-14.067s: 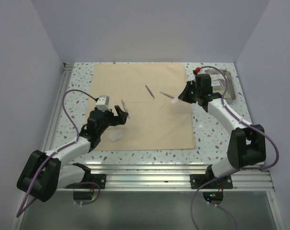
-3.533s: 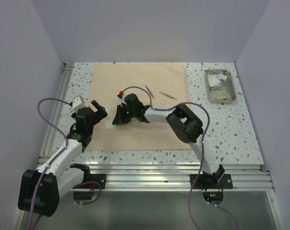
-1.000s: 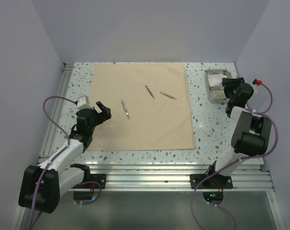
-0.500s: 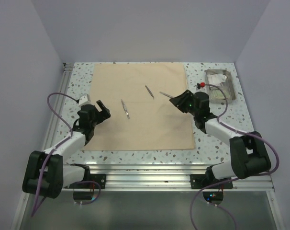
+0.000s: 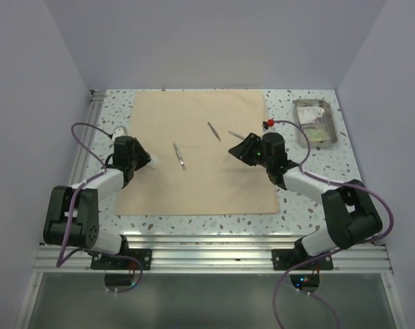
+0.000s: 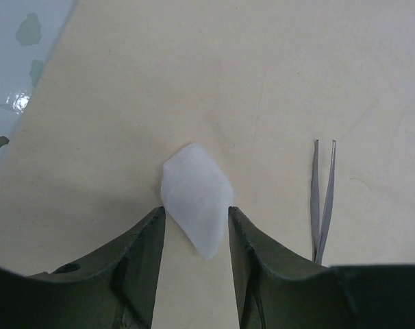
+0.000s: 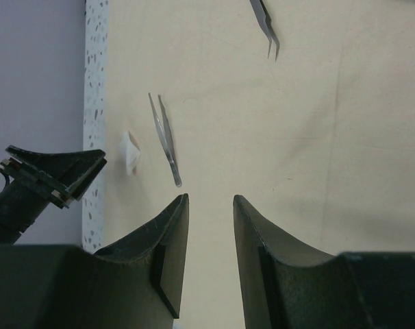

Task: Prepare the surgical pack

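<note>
The tan cloth lies flat mid-table with three thin metal tweezers on it: one at the left, one in the middle, one at the right. A small white sachet lies near the cloth's left edge. My left gripper is low over it, its fingertips not yet touching the sachet's two sides. My right gripper stands open over bare cloth, right of the left tweezers, nothing between its fingers. The steel tray with sachets sits at the back right.
The speckled table's bare strips run left and right of the cloth. An aluminium rail borders the near edge. Purple walls close in on three sides. My right arm's cable arcs between the gripper and the tray.
My right arm swung from the tray to the cloth's right part and its jaws widened. My left gripper came down at the cloth's left edge and its jaws closed in on the white sachet.
</note>
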You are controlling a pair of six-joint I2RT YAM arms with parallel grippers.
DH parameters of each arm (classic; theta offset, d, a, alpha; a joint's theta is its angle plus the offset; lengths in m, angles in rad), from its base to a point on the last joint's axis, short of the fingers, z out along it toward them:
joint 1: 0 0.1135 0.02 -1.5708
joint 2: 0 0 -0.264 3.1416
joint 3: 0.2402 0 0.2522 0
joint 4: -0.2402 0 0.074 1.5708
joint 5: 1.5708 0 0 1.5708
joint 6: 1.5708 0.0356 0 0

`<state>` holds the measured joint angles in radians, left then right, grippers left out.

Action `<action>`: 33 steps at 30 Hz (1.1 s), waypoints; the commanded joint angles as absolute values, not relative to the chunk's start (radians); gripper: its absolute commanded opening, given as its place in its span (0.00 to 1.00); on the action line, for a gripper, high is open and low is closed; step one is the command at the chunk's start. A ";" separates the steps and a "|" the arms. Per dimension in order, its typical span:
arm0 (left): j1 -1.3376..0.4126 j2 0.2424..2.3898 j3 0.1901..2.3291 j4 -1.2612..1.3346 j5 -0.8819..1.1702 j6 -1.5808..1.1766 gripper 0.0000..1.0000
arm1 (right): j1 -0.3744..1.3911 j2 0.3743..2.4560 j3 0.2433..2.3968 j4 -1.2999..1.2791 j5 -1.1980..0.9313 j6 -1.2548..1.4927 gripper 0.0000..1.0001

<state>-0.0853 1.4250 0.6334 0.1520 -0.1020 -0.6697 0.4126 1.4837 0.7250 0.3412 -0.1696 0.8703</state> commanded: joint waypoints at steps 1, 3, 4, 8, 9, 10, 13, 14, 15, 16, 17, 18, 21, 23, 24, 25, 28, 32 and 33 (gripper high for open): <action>-0.078 1.476 0.696 0.117 -0.090 -0.676 0.46 | 0.417 1.480 0.770 0.334 -0.184 0.842 0.36; -0.077 1.508 0.715 0.098 -0.115 -0.670 0.47 | 0.417 1.482 0.769 0.333 -0.189 0.841 0.36; -0.077 1.515 0.719 0.094 -0.123 -0.667 0.47 | 0.417 1.482 0.767 0.334 -0.189 0.838 0.36; -0.075 1.552 0.727 0.095 -0.138 -0.658 0.47 | 0.417 1.482 0.759 0.341 -0.195 0.831 0.36; -0.075 1.557 0.727 0.098 -0.134 -0.660 0.47 | 0.417 1.482 0.759 0.344 -0.195 0.831 0.36; -0.075 1.560 0.729 0.101 -0.135 -0.660 0.46 | 0.417 1.482 0.759 0.341 -0.195 0.828 0.36; -0.075 1.589 0.738 0.098 -0.156 -0.655 0.43 | 0.416 1.482 0.761 0.339 -0.199 0.827 0.36; -0.075 1.597 0.742 0.095 -0.160 -0.655 0.38 | 0.417 1.480 0.761 0.339 -0.201 0.828 0.36; -0.075 1.603 0.749 0.094 -0.160 -0.653 0.36 | 0.417 1.480 0.761 0.339 -0.204 0.827 0.36; -0.074 1.618 0.753 0.095 -0.158 -0.653 0.33 | 0.417 1.477 0.761 0.339 -0.206 0.827 0.36; -0.074 1.626 0.756 0.092 -0.160 -0.653 0.26 | 0.417 1.477 0.761 0.339 -0.207 0.828 0.36; -0.074 1.634 0.761 0.094 -0.160 -0.652 0.23 | 0.417 1.477 0.759 0.341 -0.207 0.830 0.36; -0.074 1.647 0.769 0.094 -0.169 -0.650 0.08 | 0.419 1.470 0.758 0.337 -0.215 0.825 0.36; -0.074 1.641 0.767 0.101 -0.173 -0.646 0.00 | 0.422 1.465 0.758 0.331 -0.219 0.821 0.36; -0.074 1.640 0.765 0.104 -0.172 -0.643 0.00 | 0.425 1.463 0.758 0.327 -0.221 0.815 0.36; -0.074 1.631 0.761 0.112 -0.166 -0.638 0.00 | 0.425 1.463 0.759 0.325 -0.227 0.810 0.36; -0.072 1.583 0.735 0.147 -0.118 -0.627 0.00 | 0.433 1.474 0.778 0.311 -0.267 0.790 0.36; -0.075 1.493 0.689 0.189 0.000 -0.626 0.00 | 0.454 1.525 0.824 0.313 -0.376 0.772 0.38; -0.075 1.476 0.678 0.186 0.033 -0.629 0.00 | 0.460 1.538 0.827 0.346 -0.424 0.776 0.39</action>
<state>-0.0807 1.5574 0.6994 0.1181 -0.0700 -0.6495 0.4397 1.5066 0.7685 0.3065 -0.2951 0.8059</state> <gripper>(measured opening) 0.008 0.381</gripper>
